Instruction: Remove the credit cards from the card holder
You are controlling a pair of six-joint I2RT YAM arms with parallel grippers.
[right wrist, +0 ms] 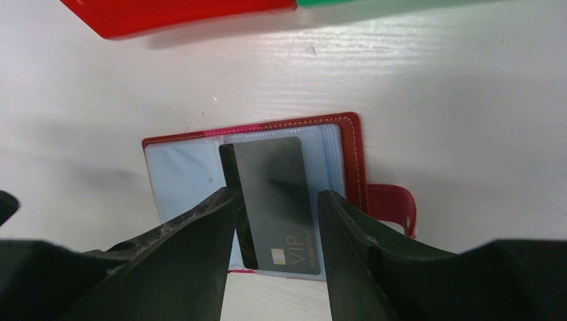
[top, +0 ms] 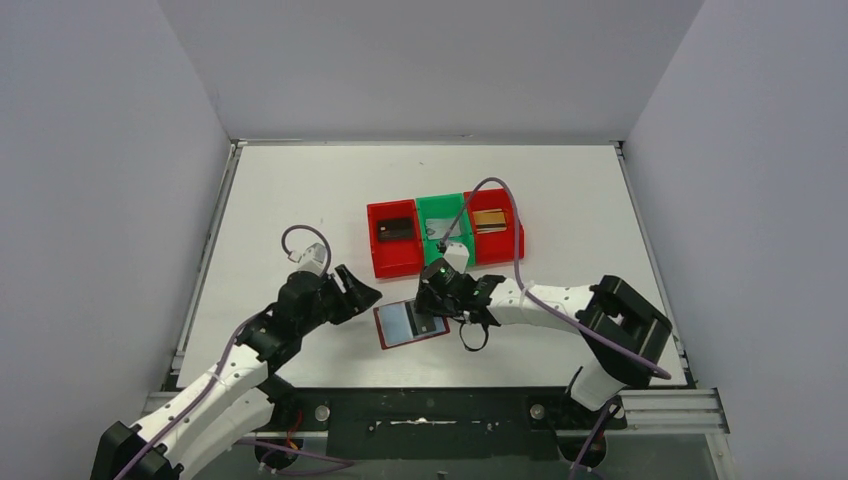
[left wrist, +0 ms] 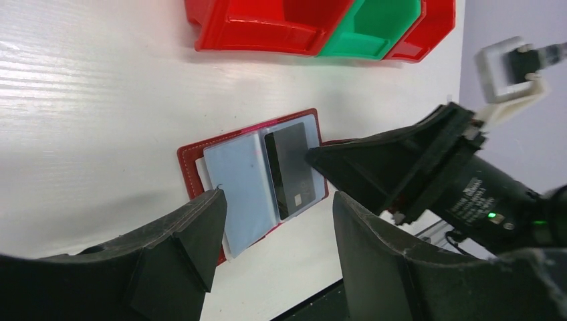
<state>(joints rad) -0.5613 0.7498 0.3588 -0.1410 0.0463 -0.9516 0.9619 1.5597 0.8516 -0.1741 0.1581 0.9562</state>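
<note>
Found the card holder lying open, a dark credit card on its right half. Poised the right gripper over that card with jaws spread, seemingly empty; left gripper beside the holder, likewise agape. Judged it best to pin the holder and slide the card out squarely.

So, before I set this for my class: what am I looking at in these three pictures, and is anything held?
Two robot arms stand at a white table. One picture looks down from above; the others come from a camera on each wrist. An open dark red card holder lies there with a dark VIP card in it. Beyond it, two red bins hold a dark card and a gold card. The left tool and right tool are open, holding nothing.
</note>
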